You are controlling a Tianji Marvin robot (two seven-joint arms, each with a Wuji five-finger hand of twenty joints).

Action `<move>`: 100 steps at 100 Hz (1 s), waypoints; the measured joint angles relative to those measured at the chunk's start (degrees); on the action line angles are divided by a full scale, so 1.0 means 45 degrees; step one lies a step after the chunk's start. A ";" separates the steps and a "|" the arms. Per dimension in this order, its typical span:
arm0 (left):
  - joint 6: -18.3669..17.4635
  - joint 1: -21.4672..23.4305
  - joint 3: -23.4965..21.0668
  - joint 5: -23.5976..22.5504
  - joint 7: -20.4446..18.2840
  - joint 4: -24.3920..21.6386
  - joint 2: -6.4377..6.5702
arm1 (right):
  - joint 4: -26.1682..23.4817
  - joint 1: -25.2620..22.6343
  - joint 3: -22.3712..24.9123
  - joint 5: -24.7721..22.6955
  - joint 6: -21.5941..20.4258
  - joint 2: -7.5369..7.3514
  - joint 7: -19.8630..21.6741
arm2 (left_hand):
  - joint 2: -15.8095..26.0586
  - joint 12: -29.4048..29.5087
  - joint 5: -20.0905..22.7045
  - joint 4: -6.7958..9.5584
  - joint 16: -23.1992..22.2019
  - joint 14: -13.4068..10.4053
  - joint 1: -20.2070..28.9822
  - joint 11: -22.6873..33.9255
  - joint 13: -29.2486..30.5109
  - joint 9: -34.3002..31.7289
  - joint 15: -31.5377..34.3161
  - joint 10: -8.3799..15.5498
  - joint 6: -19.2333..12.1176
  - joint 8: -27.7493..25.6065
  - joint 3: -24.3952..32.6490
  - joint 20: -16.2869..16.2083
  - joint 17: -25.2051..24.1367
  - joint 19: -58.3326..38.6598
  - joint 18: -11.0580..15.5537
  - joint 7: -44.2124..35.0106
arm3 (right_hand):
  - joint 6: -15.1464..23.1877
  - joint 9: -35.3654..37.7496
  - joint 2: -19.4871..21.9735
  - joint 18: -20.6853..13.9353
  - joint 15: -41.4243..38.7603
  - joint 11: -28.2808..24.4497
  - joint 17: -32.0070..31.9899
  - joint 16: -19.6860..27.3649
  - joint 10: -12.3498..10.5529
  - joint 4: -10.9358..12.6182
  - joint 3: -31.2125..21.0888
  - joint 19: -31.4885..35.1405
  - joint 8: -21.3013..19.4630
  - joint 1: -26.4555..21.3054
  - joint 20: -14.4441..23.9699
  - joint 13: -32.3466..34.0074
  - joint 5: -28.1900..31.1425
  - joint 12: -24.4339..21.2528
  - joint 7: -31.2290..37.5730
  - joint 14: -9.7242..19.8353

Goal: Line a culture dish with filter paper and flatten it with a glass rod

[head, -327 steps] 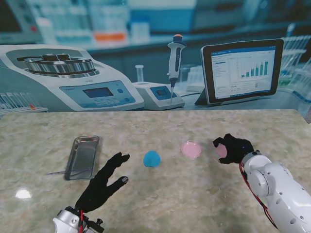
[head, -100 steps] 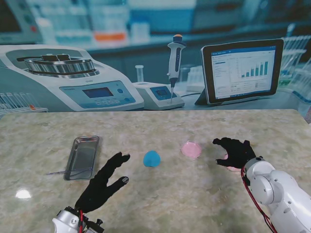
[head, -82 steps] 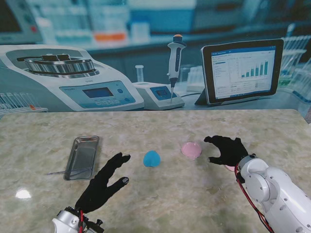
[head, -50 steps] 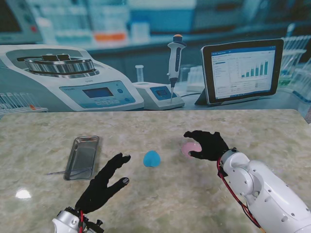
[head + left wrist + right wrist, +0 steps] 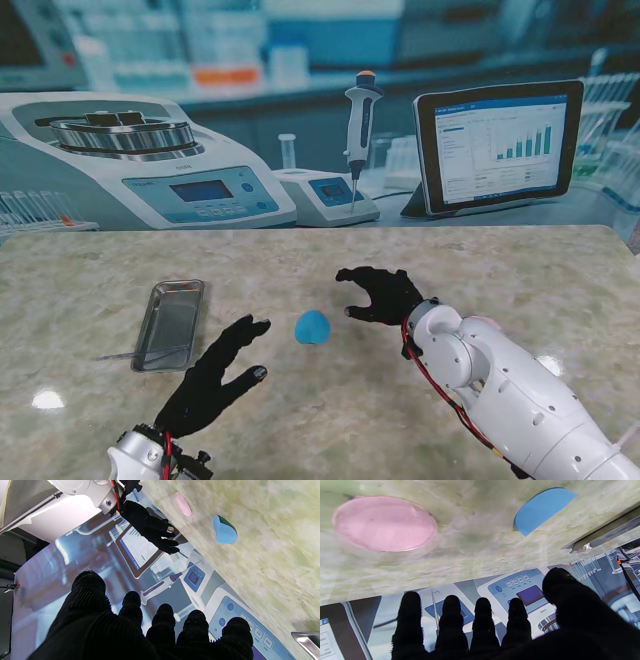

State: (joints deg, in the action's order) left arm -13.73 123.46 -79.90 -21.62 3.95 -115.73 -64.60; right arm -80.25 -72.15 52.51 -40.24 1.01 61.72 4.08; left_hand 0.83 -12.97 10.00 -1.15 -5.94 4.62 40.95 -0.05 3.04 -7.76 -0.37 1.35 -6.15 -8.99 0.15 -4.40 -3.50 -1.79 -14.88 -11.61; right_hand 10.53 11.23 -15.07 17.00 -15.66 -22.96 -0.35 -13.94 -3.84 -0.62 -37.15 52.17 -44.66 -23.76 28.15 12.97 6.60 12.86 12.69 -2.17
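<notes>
A pink culture dish [image 5: 385,523] lies on the marble table, and the folded blue filter paper [image 5: 313,326] lies to its left. My right hand [image 5: 380,293] hovers open just over the dish and hides it in the stand view; its fingers [image 5: 482,620] are spread and hold nothing. The left wrist view shows the dish [image 5: 183,504], the paper [image 5: 224,530] and the right hand [image 5: 152,528] above them. My left hand [image 5: 212,378] rests open nearer to me, left of the paper. A thin glass rod [image 5: 125,354] lies across the near end of the tray.
A steel tray [image 5: 170,322] sits at the left of the table. Behind the table's far edge is a backdrop with a centrifuge [image 5: 130,150], a pipette [image 5: 358,130] and a tablet [image 5: 497,145].
My right hand set down a pink disc at the right, then swept left across the table to above the pink dish. The left hand, paper and tray have not moved.
</notes>
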 measured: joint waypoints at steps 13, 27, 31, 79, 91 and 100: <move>-0.0003 -0.0024 -0.0029 -0.0027 -0.0031 -0.0004 0.0009 | 0.0350 0.0389 -0.0662 0.0884 0.0272 0.0188 -0.0230 | 0.0000 0.0000 0.0000 0.0000 0.0000 0.0000 0.0000 0.0000 0.0000 0.0000 0.0000 0.0000 0.0000 0.0000 0.0000 0.0000 0.0000 0.0000 0.0000 0.0000 | -0.0102 0.0000 0.0002 0.0015 -0.0035 -0.0123 0.0000 -0.0095 0.0000 0.0000 0.0002 0.0000 0.0145 0.0000 0.0138 0.0060 0.0000 0.0015 0.0351 -0.0132; 0.0043 -0.0095 -0.0029 -0.0078 -0.0104 -0.0022 0.0025 | 0.0811 0.0818 -0.1381 0.0971 0.0335 0.0370 -0.0401 | 0.0000 0.0000 0.0000 0.0000 0.0000 0.0000 0.0000 0.0000 0.0000 0.0000 0.0000 0.0000 0.0000 0.0000 0.0000 0.0000 0.0000 0.0000 0.0000 0.0000 | -0.0126 0.0000 0.0003 0.0023 -0.0035 -0.0174 -0.0002 -0.0165 0.0000 0.0000 0.0002 0.0000 0.0288 0.0000 0.0162 0.0061 0.0000 0.0020 0.0613 -0.0175; 0.0077 -0.0108 -0.0029 -0.0085 -0.0137 -0.0039 0.0033 | 0.0931 0.0949 -0.1597 0.0972 0.0342 0.0402 -0.0413 | 0.0000 0.0000 0.0000 0.0000 0.0000 0.0000 0.0000 0.0000 0.0000 0.0000 0.0000 0.0000 0.0000 0.0000 0.0000 0.0000 0.0000 0.0000 0.0000 0.0000 | -0.0126 0.0000 0.0003 0.0023 -0.0035 -0.0178 -0.0002 -0.0168 0.0000 0.0000 0.0002 0.0000 0.0297 0.0000 0.0167 0.0061 0.0000 0.0020 0.0694 -0.0175; 0.0170 -0.0164 -0.0048 -0.0152 -0.0282 -0.0135 0.0070 | 0.1631 0.1854 -0.3259 0.0790 0.0744 0.0652 -0.0483 | 0.0000 0.0000 0.0000 0.0000 0.0000 0.0000 0.0000 0.0000 0.0000 0.0000 0.0000 0.0000 0.0000 0.0000 0.0000 -0.0001 0.0000 0.0000 0.0000 0.0000 | -0.1367 0.0000 0.0014 0.0023 -0.0604 -0.0642 -0.0004 -0.0586 0.0691 0.0000 0.0148 0.0056 0.0933 0.0251 0.0322 0.0066 0.0274 0.0386 0.1674 -0.0579; 0.0225 -0.0193 -0.0056 -0.0195 -0.0324 -0.0148 0.0075 | 0.1631 0.1998 -0.3653 0.0488 0.0881 0.0651 -0.0486 | 0.0000 0.0000 0.0000 0.0000 0.0000 0.0000 0.0000 0.0000 0.0000 0.0000 0.0000 0.0000 0.0000 0.0000 0.0000 -0.0001 0.0000 0.0000 0.0000 0.0000 | -0.2147 -0.0004 -0.0500 0.0023 -0.0552 -0.0380 -0.0046 -0.0624 0.0990 0.0002 0.0567 0.0057 0.1244 0.0689 0.0344 -0.0095 0.0276 0.0390 0.1681 -0.0813; 0.0274 -0.0211 -0.0077 -0.0262 -0.0363 -0.0159 0.0079 | 0.1643 0.2112 -0.3947 0.0410 0.0998 0.0656 -0.0500 | 0.0000 0.0000 0.0000 0.0000 0.0000 0.0000 0.0000 0.0000 0.0000 0.0000 0.0000 0.0000 0.0000 0.0000 0.0000 -0.0001 0.0000 0.0000 0.0000 0.0000 | -0.2540 -0.0024 -0.0722 0.0023 -0.0498 0.0364 -0.0116 -0.0755 0.1246 -0.0145 0.0556 0.0062 0.1389 0.1033 0.0490 -0.0227 0.0264 0.0403 0.1669 -0.0957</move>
State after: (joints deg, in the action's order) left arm -12.50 122.51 -80.25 -22.80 2.32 -116.44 -64.24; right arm -72.86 -62.65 34.75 -38.39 5.50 64.67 1.83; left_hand 0.83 -12.97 10.00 -1.15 -5.94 4.62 40.95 -0.05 3.04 -7.76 -0.37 1.35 -6.15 -8.99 0.15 -4.41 -3.50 -1.79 -14.88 -11.61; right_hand -0.90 11.12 -18.32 17.10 -17.90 -21.32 -0.87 -17.34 1.76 -1.28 -34.65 52.45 -38.41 -19.11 30.35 11.95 7.79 14.67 20.20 -6.47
